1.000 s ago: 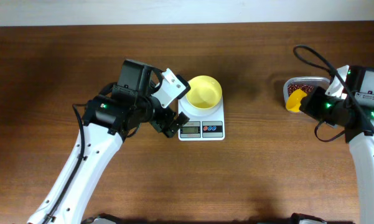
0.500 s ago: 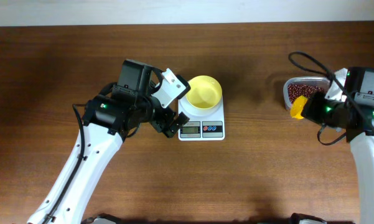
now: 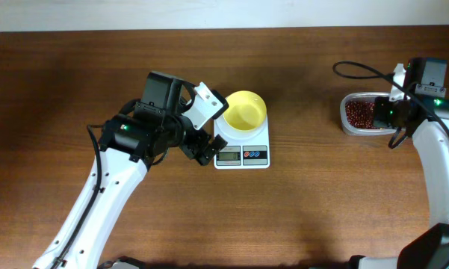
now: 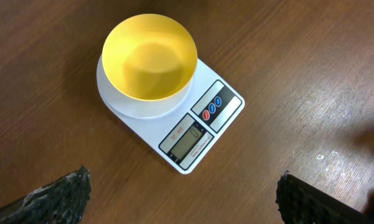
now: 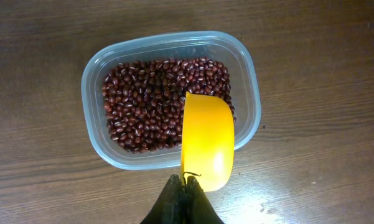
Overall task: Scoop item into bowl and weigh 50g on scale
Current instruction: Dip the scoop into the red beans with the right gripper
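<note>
The dark red-brown beans point(image 5: 149, 102) fill a clear plastic tub point(image 5: 96, 134), at the right of the table in the overhead view point(image 3: 361, 113). The pale-yellow bowl point(image 4: 149, 57) stands empty on the white scale point(image 4: 227, 106); both sit mid-table in the overhead view, bowl point(image 3: 245, 110) on scale point(image 3: 243, 155). My right gripper point(image 5: 185, 183) is shut on the handle of a yellow scoop point(image 5: 206, 140), whose cup hangs over the tub's near right rim. My left gripper point(image 4: 187, 205) point(image 3: 205, 131) is open and empty, just left of the scale.
The table is dark brown wood point(image 3: 321, 209). A black cable point(image 3: 358, 67) loops from the right arm above the tub. The table's far edge meets a pale wall point(image 3: 224, 11).
My right arm has swung toward the far edge and carried the scoop from the tub's left side to over the tub, where the arm hides it from above. The left arm has not moved.
</note>
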You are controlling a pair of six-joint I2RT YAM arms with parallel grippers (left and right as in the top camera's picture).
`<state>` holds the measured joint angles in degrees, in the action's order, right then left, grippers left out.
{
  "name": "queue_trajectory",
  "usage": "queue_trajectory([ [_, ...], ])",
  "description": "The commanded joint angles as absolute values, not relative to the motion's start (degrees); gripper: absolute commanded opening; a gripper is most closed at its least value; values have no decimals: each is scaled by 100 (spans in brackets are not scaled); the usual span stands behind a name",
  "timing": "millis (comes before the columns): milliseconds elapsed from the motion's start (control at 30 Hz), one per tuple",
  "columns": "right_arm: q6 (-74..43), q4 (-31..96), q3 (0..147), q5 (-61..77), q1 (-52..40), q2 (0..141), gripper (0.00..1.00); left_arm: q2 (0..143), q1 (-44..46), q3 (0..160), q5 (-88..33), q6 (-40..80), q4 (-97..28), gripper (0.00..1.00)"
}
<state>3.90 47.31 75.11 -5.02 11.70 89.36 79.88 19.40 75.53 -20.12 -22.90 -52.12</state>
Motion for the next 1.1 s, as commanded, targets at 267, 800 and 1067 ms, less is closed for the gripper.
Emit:
queue_trajectory([
  [267,408,4091,7609,-454,1214,9817,4,7867,1940,7502,-2010,-2252,-5214,99],
  [800,226,4134,7607,1140,1778,10068,4,7867,1940,7502,-2010,-2252,-5216,99],
  [1067,231,4156,7605,2018,1844,10468,4,7867,1940,7502,-2010,-2252,-5216,99],
])
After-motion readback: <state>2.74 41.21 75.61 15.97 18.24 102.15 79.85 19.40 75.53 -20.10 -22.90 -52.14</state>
